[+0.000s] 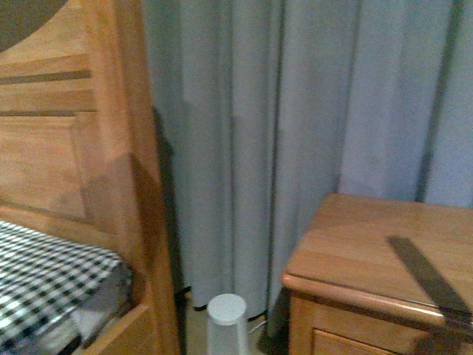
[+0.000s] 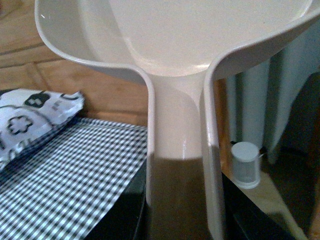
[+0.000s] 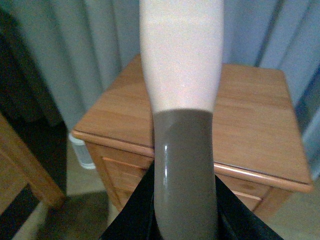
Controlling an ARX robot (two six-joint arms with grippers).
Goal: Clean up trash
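Gripping tight: left gripper [image 2: 177, 222] on dustpan [image 2: 175, 45], right gripper [image 3: 184, 222] on a handle [image 3: 182, 100], its head cut off.

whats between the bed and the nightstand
A small white cylinder stands on the floor in that gap, curtain behind it; the front view shows it.

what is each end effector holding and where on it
Left end effector grips the dustpan by its handle. Right end effector grips a tool handle at its grey end; its head is out of view.
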